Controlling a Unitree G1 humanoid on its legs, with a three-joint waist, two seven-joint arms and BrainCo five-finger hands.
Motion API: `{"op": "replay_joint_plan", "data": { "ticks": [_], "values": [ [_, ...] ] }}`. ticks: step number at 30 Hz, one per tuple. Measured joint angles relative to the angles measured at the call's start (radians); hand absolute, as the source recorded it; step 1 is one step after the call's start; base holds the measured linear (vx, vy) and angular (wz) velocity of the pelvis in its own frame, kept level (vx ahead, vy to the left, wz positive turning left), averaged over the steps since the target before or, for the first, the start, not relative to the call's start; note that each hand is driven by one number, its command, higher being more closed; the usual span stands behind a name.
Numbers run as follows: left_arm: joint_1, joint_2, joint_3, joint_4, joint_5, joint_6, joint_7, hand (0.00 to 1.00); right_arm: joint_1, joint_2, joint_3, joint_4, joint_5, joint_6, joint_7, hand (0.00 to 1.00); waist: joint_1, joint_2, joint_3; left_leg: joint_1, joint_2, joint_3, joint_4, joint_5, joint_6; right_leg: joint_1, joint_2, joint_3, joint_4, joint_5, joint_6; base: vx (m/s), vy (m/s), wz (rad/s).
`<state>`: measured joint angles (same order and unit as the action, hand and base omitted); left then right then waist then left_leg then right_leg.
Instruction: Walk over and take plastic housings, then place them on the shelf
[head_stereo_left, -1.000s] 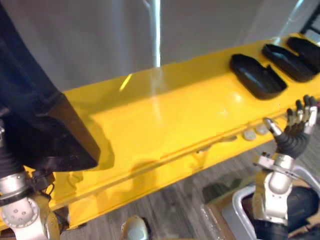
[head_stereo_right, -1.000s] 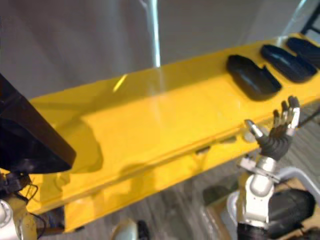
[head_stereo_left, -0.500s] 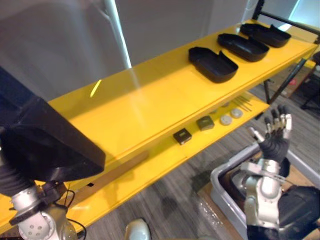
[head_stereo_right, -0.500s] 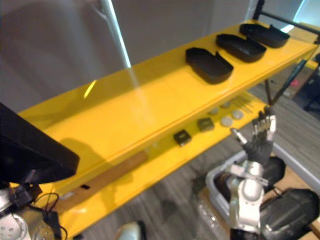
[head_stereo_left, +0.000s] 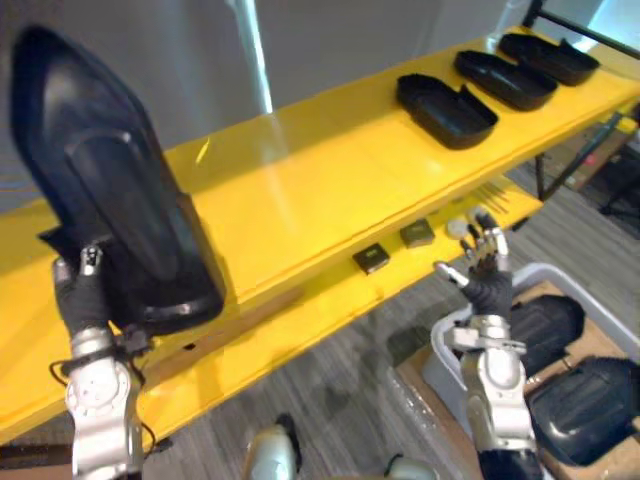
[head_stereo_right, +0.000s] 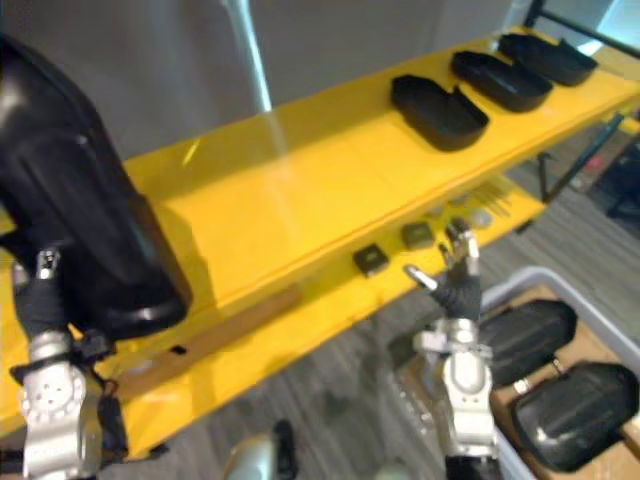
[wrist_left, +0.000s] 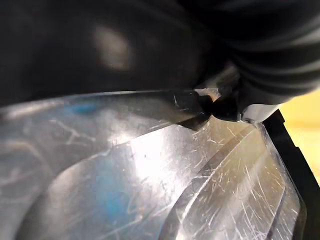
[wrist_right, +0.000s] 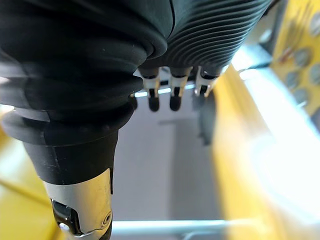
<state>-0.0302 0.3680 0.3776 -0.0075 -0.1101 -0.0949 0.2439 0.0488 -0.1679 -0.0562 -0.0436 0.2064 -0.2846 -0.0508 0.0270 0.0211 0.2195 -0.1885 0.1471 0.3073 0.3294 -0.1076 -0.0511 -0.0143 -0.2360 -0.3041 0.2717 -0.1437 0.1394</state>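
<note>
- A grey bin (head_stereo_left: 441, 365) stood low on the robot's right, with black plastic housings (head_stereo_left: 585, 398) lying in it.
- The right hand (head_stereo_left: 487, 278) hovered over the bin's near corner, fingers straight and spread, holding nothing.
- The left hand (head_stereo_left: 85, 295) was raised at the left under a large black housing (head_stereo_left: 110, 190) standing upright over the yellow shelf (head_stereo_left: 330, 170). Its fingers were closed, gripping the housing.
- Small parts (head_stereo_left: 372, 258) lay on the shelf's lower level.
- Three more housings (head_stereo_left: 447, 97) sat in a row at the far right of its top.

Small dark blocks (head_stereo_left: 372, 258) (a pair), pale discs (head_stereo_left: 457, 228), grey plank floor (head_stereo_left: 330, 395)
</note>
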Motion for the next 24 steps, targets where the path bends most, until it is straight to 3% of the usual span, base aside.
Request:
{"op": "replay_joint_plan", "data": {
  "ticks": [4, 10, 11, 14, 18, 20, 24],
  "values": [
    [-0.226, 0.156, -0.018, 0.325, -0.012, 0.086, 0.063, 1.0, 0.021, -0.049, 0.002, 0.037, 0.047, 0.027, 0.06, 0.0, -0.044, 0.001, 0.002, -0.001, -0.015, 0.038, -0.038, 0.026, 0.003, -0.071, -0.013, 0.053, 0.039, 0.0, 0.0, -0.01, -0.01, -0.26],
    [-0.484, 0.316, -0.11, 0.582, -0.044, 0.188, 0.099, 1.0, 0.041, -0.093, 0.047, 0.037, 0.076, 0.027, 0.094, 0.0, -0.077, 0.001, 0.038, 0.011, -0.019, 0.073, -0.051, 0.036, 0.006, -0.119, -0.022, 0.099, 0.088, -0.014, -0.004, -0.03, -0.008, -0.19],
    [-0.535, 0.356, -0.124, 0.623, -0.038, 0.23, 0.101, 1.0, 0.046, -0.097, 0.065, 0.037, 0.087, 0.028, 0.095, 0.0, -0.08, -0.002, 0.053, 0.012, -0.019, 0.084, -0.054, 0.039, 0.006, -0.132, -0.021, 0.114, 0.097, -0.015, -0.004, -0.05, -0.012, -0.16],
    [-0.612, 0.402, -0.135, 0.671, -0.037, 0.318, 0.103, 1.0, 0.047, -0.097, 0.072, 0.037, 0.106, 0.028, 0.094, 0.0, -0.098, -0.004, 0.086, 0.0, -0.017, 0.084, -0.047, 0.042, 0.007, -0.144, -0.021, 0.117, 0.106, -0.016, -0.003, -0.06, -0.009, -0.03],
    [-0.691, 0.422, -0.164, 0.746, -0.038, 0.411, 0.103, 1.0, 0.064, -0.101, 0.12, 0.029, 0.137, 0.031, 0.087, 0.0, -0.098, -0.014, 0.107, -0.026, -0.004, 0.082, -0.025, 0.04, 0.008, -0.16, -0.013, 0.117, 0.11, -0.012, -0.003, -0.03, -0.004, 0.01],
    [-0.751, 0.462, -0.196, 0.809, -0.04, 0.483, 0.093, 1.0, 0.059, -0.1, 0.164, 0.004, 0.142, 0.038, 0.064, 0.0, -0.099, -0.028, 0.144, -0.045, 0.019, 0.077, 0.014, 0.029, 0.004, -0.162, 0.004, 0.118, 0.112, -0.009, -0.007, -0.04, -0.014, -0.03],
    [-0.809, 0.49, -0.204, 0.849, -0.061, 0.546, 0.057, 1.0, 0.052, -0.1, 0.186, -0.022, 0.147, 0.047, 0.027, 0.0, -0.098, -0.038, 0.186, -0.082, 0.042, 0.062, 0.066, 0.008, 0.005, -0.178, 0.017, 0.118, 0.123, -0.008, -0.008, -0.06, 0.006, 0.0]
  ]
}}
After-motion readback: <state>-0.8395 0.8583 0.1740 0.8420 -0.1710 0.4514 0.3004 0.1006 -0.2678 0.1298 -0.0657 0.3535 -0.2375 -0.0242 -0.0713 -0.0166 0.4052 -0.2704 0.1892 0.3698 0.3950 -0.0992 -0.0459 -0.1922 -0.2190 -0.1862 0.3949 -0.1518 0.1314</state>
